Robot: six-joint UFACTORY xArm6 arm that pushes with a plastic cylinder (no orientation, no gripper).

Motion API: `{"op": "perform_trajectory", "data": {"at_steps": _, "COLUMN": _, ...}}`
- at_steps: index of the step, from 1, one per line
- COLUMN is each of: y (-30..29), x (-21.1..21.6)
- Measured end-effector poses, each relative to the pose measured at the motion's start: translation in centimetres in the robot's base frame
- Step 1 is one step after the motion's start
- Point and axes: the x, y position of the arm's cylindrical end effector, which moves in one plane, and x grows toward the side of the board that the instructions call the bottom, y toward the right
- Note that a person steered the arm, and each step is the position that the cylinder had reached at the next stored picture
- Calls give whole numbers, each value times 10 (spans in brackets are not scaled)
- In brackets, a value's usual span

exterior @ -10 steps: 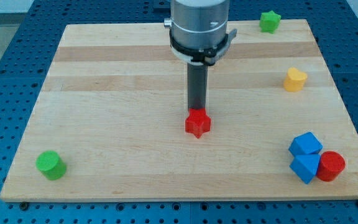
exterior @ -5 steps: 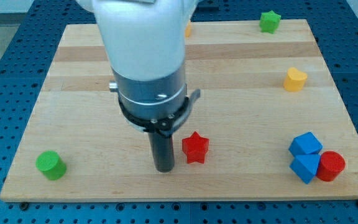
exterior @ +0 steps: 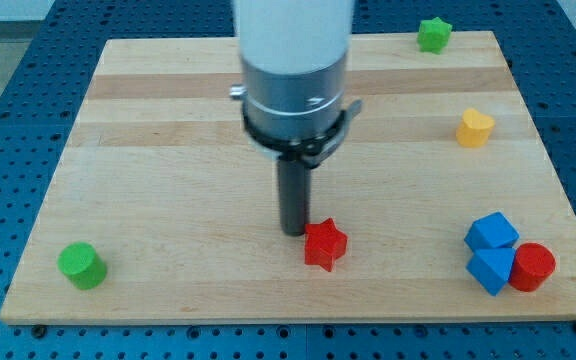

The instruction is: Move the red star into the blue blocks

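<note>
The red star [exterior: 325, 244] lies on the wooden board [exterior: 168, 130], low and a little right of the middle. My tip [exterior: 293, 232] stands just to the star's upper left, touching or nearly touching it. Two blue blocks sit at the view's lower right: a blue cube [exterior: 491, 231] and another blue block [exterior: 490, 269] below it. They are well to the right of the star.
A red cylinder [exterior: 533, 266] touches the blue blocks on their right. A yellow block [exterior: 475, 127] is at the right. A green star [exterior: 433, 34] is at the top right. A green cylinder [exterior: 81, 265] is at the lower left.
The star was pushed downward, then slightly right. My tip swung down to the star's left, then came back up and right to the star's upper-left side.
</note>
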Motion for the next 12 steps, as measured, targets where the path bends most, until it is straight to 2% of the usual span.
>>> {"op": "perform_trajectory", "data": {"at_steps": 1, "y": -16, "x": 23}}
{"op": "perform_trajectory", "data": {"at_steps": 2, "y": -7, "x": 30}}
{"op": "perform_trajectory", "data": {"at_steps": 4, "y": 60, "x": -1}}
{"op": "perform_trajectory", "data": {"at_steps": 5, "y": 83, "x": -2}}
{"op": "perform_trajectory", "data": {"at_steps": 6, "y": 89, "x": 0}}
{"op": "perform_trajectory", "data": {"at_steps": 8, "y": 35, "x": 17}}
{"op": "perform_trajectory", "data": {"at_steps": 12, "y": 73, "x": 23}}
